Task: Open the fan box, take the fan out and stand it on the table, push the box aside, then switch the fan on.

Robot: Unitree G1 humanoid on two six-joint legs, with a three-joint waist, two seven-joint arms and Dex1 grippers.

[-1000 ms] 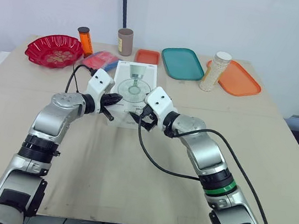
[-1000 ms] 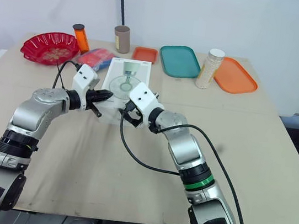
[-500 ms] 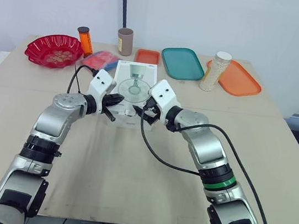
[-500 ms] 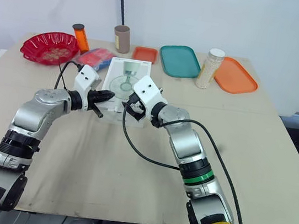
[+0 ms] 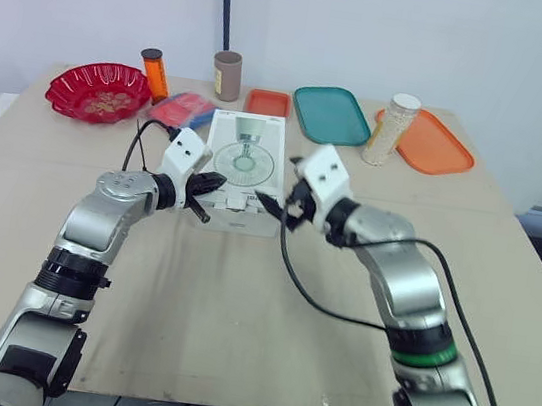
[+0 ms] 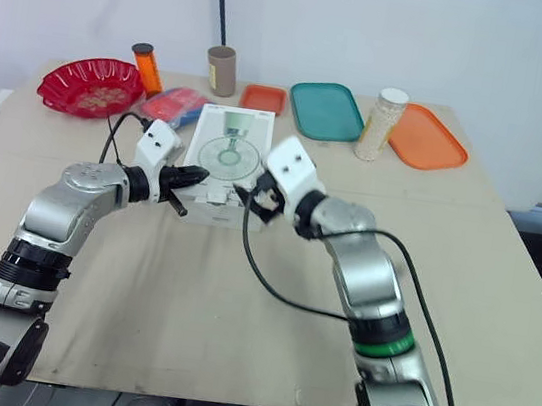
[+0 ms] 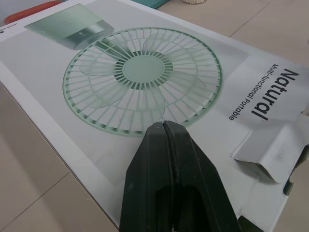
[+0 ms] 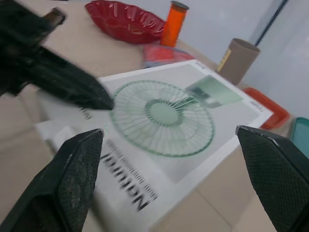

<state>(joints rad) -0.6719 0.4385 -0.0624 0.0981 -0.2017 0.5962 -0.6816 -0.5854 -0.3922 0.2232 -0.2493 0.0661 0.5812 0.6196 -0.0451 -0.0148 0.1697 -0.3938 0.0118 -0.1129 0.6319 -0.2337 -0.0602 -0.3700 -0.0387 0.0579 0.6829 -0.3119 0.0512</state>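
Your right end effector [image 5: 278, 208] has swung off the near end of the fan box [image 5: 242, 164] to its near right corner over the last second, while the left end effector [image 5: 211, 183] has stayed at the box's left edge. You now have the right fingers [image 8: 72, 179] spread wide, with the box's printed face between them in the right wrist view and nothing pinched. The left fingers [image 7: 166, 159] are pressed together, their tip over the fan drawing; you cannot tell whether it touches the cardboard.

The fan box lies flat on the surface [image 5: 236, 309], fan picture up, past the middle and just in front of the small orange tray [image 5: 267, 103]. A small flap [image 7: 270, 154] at its near end stands lifted.

Along the far edge sit a red bowl [image 5: 98, 91], an orange bottle [image 5: 154, 73], a brown cup [image 5: 226, 75], a teal tray [image 5: 331, 115], a jar of white grains [image 5: 390, 129] and a large orange tray [image 5: 436, 145].
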